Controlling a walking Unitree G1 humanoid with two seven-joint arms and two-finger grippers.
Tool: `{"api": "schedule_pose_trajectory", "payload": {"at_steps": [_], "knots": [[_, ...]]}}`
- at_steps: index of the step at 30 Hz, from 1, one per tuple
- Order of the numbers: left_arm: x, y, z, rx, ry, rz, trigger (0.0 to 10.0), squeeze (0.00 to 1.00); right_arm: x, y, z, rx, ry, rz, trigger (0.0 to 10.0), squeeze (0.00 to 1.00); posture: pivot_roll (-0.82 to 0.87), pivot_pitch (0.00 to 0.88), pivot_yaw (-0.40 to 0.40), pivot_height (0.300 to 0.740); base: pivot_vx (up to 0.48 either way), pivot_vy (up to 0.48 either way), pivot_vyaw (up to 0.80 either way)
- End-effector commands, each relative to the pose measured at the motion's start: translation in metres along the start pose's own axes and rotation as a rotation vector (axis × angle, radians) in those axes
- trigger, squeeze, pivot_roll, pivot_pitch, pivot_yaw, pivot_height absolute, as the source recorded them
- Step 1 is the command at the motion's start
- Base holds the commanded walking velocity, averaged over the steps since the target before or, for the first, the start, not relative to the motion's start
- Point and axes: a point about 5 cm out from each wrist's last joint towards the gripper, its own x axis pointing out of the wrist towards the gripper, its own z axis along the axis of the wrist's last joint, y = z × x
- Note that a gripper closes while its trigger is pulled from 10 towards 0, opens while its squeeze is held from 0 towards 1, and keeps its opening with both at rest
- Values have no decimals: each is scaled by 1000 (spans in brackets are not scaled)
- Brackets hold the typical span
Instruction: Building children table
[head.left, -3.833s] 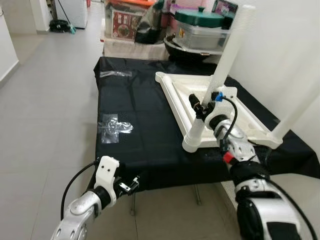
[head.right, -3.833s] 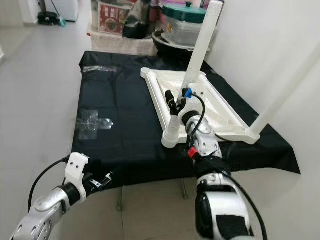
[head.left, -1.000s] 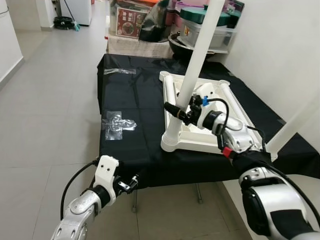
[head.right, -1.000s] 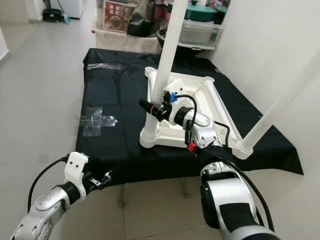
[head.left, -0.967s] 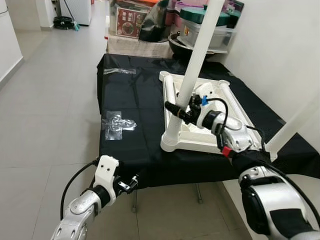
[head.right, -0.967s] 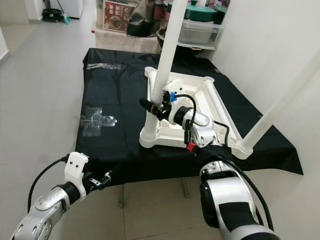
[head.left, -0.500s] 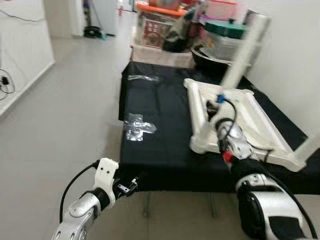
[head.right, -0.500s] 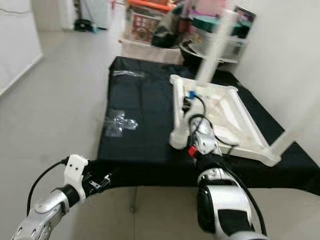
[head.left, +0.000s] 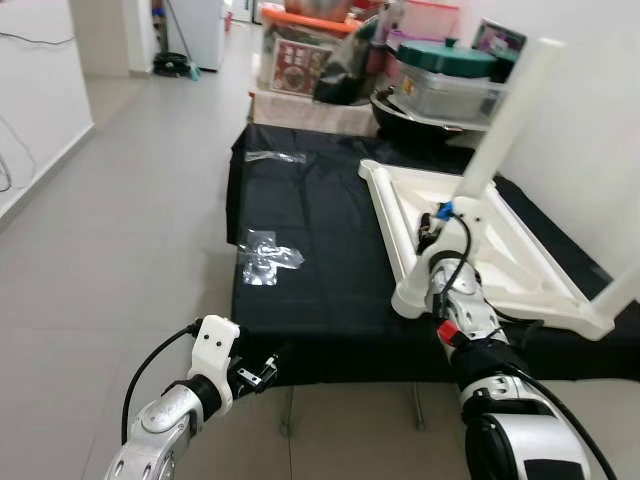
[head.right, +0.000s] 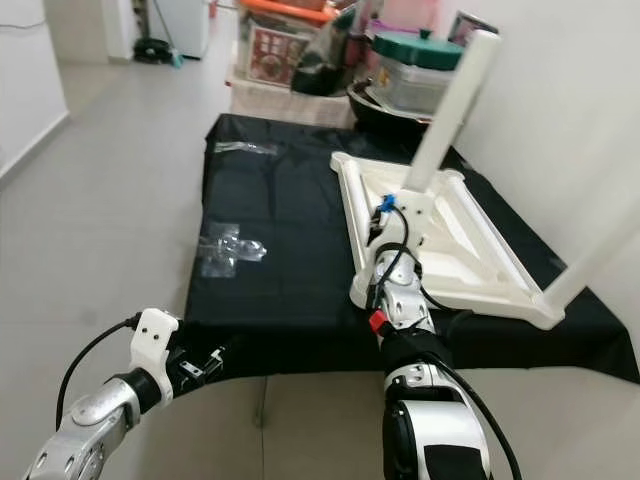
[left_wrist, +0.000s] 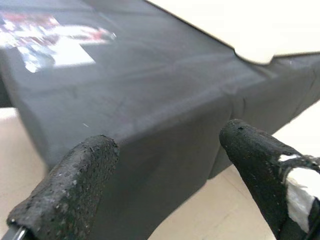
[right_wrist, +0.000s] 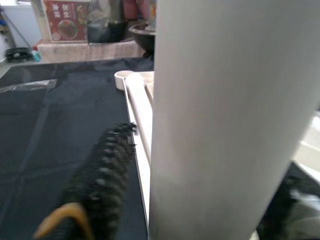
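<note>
Black-draped table (head.left: 320, 270) on grey tiles; right hand (head.right: 382, 228) open around white leg (head.right: 452, 110), left hand (left_wrist: 165, 165) spread

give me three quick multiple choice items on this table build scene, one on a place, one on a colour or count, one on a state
1. Where does the upside-down white tabletop lie?
A. on the black-covered table
B. on the tiled floor
C. on the storage boxes behind

2. How many white legs stand up from the tabletop?
A. none
B. two
C. four

3. What is the right gripper doing?
A. hanging idle beside the table
B. holding a strip of tape
C. set around the near white leg

Answers:
1. A: the tabletop rests on the black cloth covering the table.
2. B: the near leg rises from the corner by the robot, and a second leg rises at the right corner.
3. C: the right wrist view shows black fingers on either side of the leg, while the left gripper hangs open by the table edge.
</note>
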Motion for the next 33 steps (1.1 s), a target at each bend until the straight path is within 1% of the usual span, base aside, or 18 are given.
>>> {"api": "schedule_pose_trajectory", "payload": {"at_steps": [1, 2, 4, 5, 7, 9, 12, 13, 14, 15, 16, 17, 21, 24, 26, 28, 31, 33], "knots": [[0, -3, -3, -7, 15, -10, 10000, 0, 1, 0, 13, 19, -66, 50, 10000, 380, 48, 0, -166, 740, 0, 0, 0], [0, -2, -3, -7, 14, -9, 10000, 0, 0, 4, 23, 49, -116, 132, 10000, 0, 48, 0, -166, 740, 0, 0, 0], [0, -2, -2, -6, 12, -9, 10000, 0, 0, 6, 40, 71, -209, 287, 10000, 0, 54, 0, -170, 740, 0, 0, 0], [0, -2, -2, -6, 12, -9, 10000, 0, 0, 6, 40, 71, -209, 287, 10000, 0, 54, 0, -170, 740, 0, 0, 0], [1, -2, -2, -7, 7, -7, 10000, 0, 0, 2, 48, 42, -237, 428, 10000, 0, 54, 0, -167, 740, 0, 0, 0], [1, -2, -1, -8, 4, -9, 10000, 0, 1, -3, 52, 2, -223, 565, 10000, 0, 55, 0, -168, 740, 0, 0, 0], [1, -2, -1, -8, 4, -9, 10000, 0, 1, -3, 52, 2, -223, 565, 10000, 0, 55, 0, -168, 740, 0, 0, 0], [1, -2, -1, -8, 4, -11, 10000, 0, 1, -5, 53, -10, -209, 622, 10000, 0, 55, 0, -168, 740, 0, 0, 0], [1, -2, 0, -8, 2, -14, 10000, 0, 0, -4, 50, -38, -179, 705, 1922, 0, 55, 0, -168, 740, 0, 0, 0], [1, -2, 0, -8, 2, -14, 10000, 0, 0, -4, 50, -38, -179, 705, 1922, 0, 55, 0, -168, 740, 0, 0, 0], [1, -2, 0, -7, 0, -17, 10000, 0, -2, -3, 47, -64, -157, 769, 0, 0, 55, 0, -168, 740, 0, 0, 0], [1, -3, 1, -7, -3, -22, 10000, 0, -4, 0, 42, -80, -139, 814, 0, 0, 61, 0, -170, 740, 0, 0, 0], [1, -3, 3, -4, -7, -30, 10000, 0, -6, 4, 37, -95, -127, 856, 0, 0, 68, 0, -170, 740, 0, 0, 0], [-2, -5, 7, 4, -17, -53, 10000, 0, -16, 11, 26, -116, -92, 992, 0, 0, 71, 0, -162, 740, 0, 0, 0], [-2, -5, 7, 4, -17, -53, 10000, 0, -16, 11, 26, -116, -92, 992, 0, 0, 71, 0, -162, 740, 0, 0, 0], [-4, -5, 9, 13, -23, -66, 10000, 0, -19, 8, 19, -129, -51, 1049, 0, 0, 67, 0, -158, 740, 0, 0, 0], [-4, -5, 10, 21, -26, -69, 10000, 0, -18, 5, 17, -147, -45, 1028, 0, 0, 67, 0, -158, 740, 0, 0, 0], [-4, -5, 10, 27, -26, -72, 10000, 0, -6, -4, 8, -200, -8, 781, 0, 0, 70, 0, -158, 740, 0, 0, 0]]}}
